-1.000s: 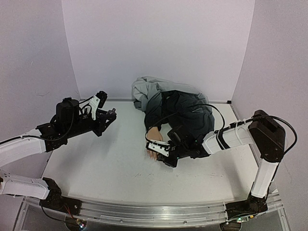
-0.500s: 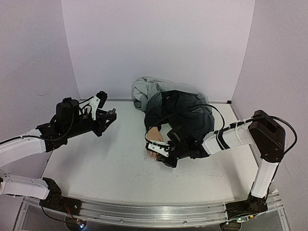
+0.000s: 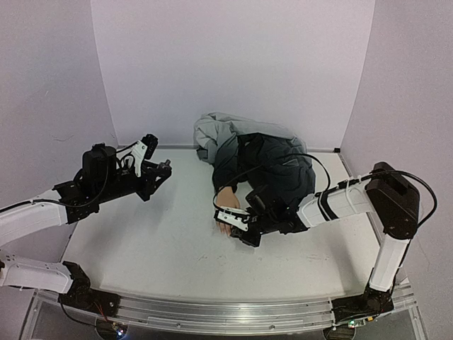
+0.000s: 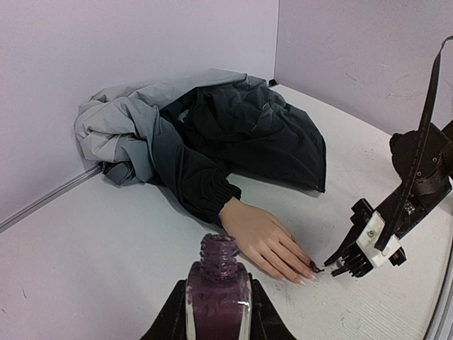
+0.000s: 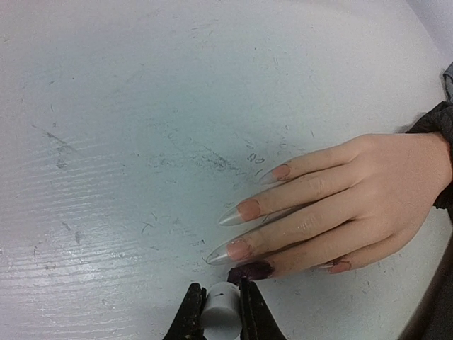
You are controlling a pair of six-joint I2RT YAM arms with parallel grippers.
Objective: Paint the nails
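Three pale lilac walls (image 3: 233,64) close in a white table (image 3: 141,248), ridged and marked with grey scuffs (image 5: 212,159) ahead of the right jaws. A grey-and-black jacket (image 4: 233,127) is heaped against the back wall, beyond both grippers. From its cuff a peach mannequin hand (image 5: 368,184) lies flat, fingers pointing at the right gripper (image 4: 343,258). The left gripper (image 3: 161,172), well apart, is clenched on an uncapped purple polish bottle (image 4: 218,301), upright between its jaws. The right jaws grasp a white cap (image 5: 221,308). The nails (image 5: 248,210) lie just ahead of them: one dark-polished nail (image 5: 251,270) nearest, the rest skin-toned.
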